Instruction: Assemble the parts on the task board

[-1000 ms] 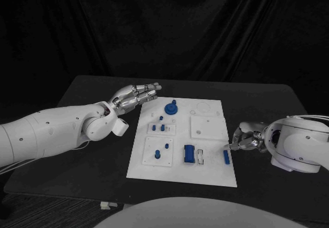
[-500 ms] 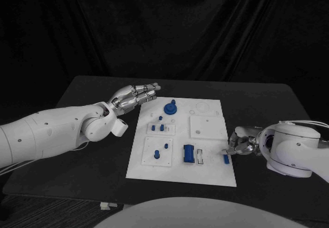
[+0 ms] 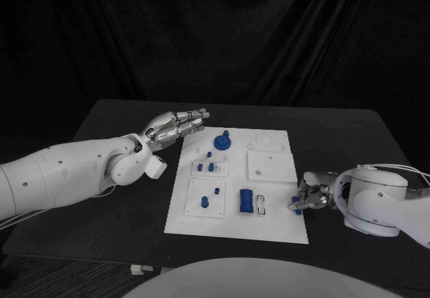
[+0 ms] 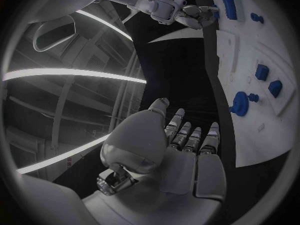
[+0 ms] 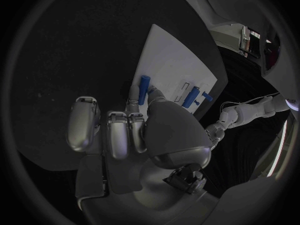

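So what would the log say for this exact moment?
right hand: pinching blue peg at board's right edge | left hand: hovering, holding nothing, beside board's far left corner | assembly: unfinished

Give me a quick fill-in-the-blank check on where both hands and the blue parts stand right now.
1. The right hand pinches a small blue peg at the task board's ____ edge.
2. The left hand holds ____, its fingers stretched out.
3. The round blue knob sits at the board's ____ end, nearest the left hand.
4. The task board lies on a ____ table.

Missing words: right; nothing; far; black
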You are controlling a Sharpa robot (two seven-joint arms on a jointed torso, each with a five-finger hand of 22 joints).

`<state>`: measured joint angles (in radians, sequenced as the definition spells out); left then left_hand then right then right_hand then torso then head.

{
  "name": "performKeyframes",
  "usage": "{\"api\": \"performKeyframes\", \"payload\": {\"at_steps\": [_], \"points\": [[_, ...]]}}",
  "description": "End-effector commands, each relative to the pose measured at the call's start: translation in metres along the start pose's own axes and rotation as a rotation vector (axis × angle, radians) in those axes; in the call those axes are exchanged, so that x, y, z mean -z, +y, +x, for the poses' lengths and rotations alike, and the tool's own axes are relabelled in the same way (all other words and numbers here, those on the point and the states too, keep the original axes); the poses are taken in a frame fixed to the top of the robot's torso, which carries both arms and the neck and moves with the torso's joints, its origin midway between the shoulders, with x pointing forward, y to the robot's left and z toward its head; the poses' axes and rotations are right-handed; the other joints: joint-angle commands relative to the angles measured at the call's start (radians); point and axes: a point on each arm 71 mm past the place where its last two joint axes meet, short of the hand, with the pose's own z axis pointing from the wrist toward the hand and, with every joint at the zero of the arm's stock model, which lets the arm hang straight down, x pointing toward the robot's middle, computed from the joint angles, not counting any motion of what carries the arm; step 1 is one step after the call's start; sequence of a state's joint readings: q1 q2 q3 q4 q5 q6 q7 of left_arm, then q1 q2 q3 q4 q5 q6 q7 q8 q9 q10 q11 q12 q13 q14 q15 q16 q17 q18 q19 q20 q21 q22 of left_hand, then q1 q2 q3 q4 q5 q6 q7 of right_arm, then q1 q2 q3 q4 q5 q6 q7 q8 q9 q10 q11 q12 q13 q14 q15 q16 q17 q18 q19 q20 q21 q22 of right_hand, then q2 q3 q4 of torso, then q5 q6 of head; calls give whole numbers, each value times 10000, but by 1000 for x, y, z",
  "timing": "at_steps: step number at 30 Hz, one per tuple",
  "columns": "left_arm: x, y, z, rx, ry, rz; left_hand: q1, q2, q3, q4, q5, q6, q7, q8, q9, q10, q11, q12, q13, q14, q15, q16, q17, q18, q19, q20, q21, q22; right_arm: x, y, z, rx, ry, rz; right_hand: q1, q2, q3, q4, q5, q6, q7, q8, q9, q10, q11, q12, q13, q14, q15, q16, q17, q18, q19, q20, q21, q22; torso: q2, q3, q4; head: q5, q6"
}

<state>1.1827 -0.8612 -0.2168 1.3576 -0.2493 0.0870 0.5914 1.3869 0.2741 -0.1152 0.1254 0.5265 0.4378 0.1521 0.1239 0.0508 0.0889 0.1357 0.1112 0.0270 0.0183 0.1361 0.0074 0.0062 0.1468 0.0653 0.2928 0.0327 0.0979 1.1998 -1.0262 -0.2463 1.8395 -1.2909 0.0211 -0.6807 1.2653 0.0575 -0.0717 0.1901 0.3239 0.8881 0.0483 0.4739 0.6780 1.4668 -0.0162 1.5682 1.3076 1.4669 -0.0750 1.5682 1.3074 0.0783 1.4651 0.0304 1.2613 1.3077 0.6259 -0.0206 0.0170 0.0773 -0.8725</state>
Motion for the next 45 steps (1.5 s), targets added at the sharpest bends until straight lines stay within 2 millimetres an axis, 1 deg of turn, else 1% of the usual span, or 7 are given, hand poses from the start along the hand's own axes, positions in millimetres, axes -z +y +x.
{"api": "performKeyframes", "payload": {"at_steps": [1, 10, 15, 18, 22, 32, 45], "points": [[-1, 0, 2, 137, 68, 129, 111, 19, 64, 5, 48, 19, 61, 37, 10, -10, 59, 53, 10, -23, 69, 45, 5, 121, 65, 3, 36, -13, -2, -4, 5, 100, 79, 450, 366, -21, 247, -278, 322, 85, 4, -252, -299, 1040, -44, 26, 2632, 1039, -61, 26, 2634, -140, 49, -20, -15, 1781, -2, 1, -14, 33, -2], [0, 0, 2, 144, 58, 109, 116, 20, 71, 4, 53, 19, 62, 36, 9, -8, 61, 57, 10, -24, 69, 44, 5, 121, 66, 3, 37, -12, -3, -2, 8, -189, -142, 230, 1222, -192, 1081, -1134, 1072, 307, 49, -659, -789, 1040, 2, 26, 2632, 1039, -41, 26, 2634, -126, 12, -3, -94, 1762, 0, -3, -27, 75, -2], [1, 1, 2, 157, 67, 102, 131, 21, 87, -2, 69, 10, 64, 33, 8, -11, 62, 57, 9, -24, 68, 45, 5, 120, 64, 3, 35, -16, 0, 0, 7, -559, -551, 12, 1430, -264, 1601, -1602, 1675, 464, 157, -824, -1047, 1040, 95, 26, 2632, 1039, 5, 26, 2634, -135, 14, 31, -64, 1772, -6, 2, 7, 46, -2], [1, 1, 2, 162, 71, 97, 131, 21, 87, -2, 69, 10, 64, 33, 8, -11, 62, 57, 9, -24, 68, 45, 5, 120, 64, 3, 35, -16, 4, 0, 6, -773, -735, -83, 1308, -336, 2137, -1856, 1243, 629, 207, -975, -1275, 1040, 146, 26, 2632, 1039, 47, 26, 2634, -138, 20, 67, -30, 1780, -3, 9, 5, 64, -2], [0, 1, 2, 170, 80, 89, 145, 22, 104, -9, 82, 6, 65, 31, 7, -13, 65, 58, 8, -27, 67, 42, 4, 120, 63, 2, 35, -19, 12, 1, -1, -1469, -914, -229, 682, -628, 3198, -2205, 1210, 978, 224, -1319, -1741, 1040, 173, 26, 2632, 1039, 74, 26, 2634, -146, 37, 110, 48, 1794, -12, 17, -4, 92, -2], [0, 2, 3, 173, 89, 75, 145, 22, 104, -9, 82, 6, 65, 31, 7, -13, 65, 58, 8, -27, 67, 42, 4, 120, 63, 2, 35, -19, 26, 9, -22, -4372, 319, -436, 162, -760, 3681, -2257, 1166, 1159, 205, -1543, -2008, 1040, 145, 26, 2632, 1039, 89, 26, 2634, -151, 42, 121, 84, 1800, -17, 6, 13, 56, -2], [-2, 2, 5, 207, 158, 83, 145, 22, 104, -9, 82, 6, 65, 31, 7, -13, 65, 58, 8, -27, 67, 42, 4, 120, 63, 2, 35, -19, 11, 28, -10, -6171, 2529, -595, -66, -763, 3828, -2241, 1070, 1123, 220, -1652, -2113, 1040, 155, 26, 2632, 1039, 97, 26, 2634, -116, -36, 131, -91, 1751, 6, -14, 13, 75, -2]]}}
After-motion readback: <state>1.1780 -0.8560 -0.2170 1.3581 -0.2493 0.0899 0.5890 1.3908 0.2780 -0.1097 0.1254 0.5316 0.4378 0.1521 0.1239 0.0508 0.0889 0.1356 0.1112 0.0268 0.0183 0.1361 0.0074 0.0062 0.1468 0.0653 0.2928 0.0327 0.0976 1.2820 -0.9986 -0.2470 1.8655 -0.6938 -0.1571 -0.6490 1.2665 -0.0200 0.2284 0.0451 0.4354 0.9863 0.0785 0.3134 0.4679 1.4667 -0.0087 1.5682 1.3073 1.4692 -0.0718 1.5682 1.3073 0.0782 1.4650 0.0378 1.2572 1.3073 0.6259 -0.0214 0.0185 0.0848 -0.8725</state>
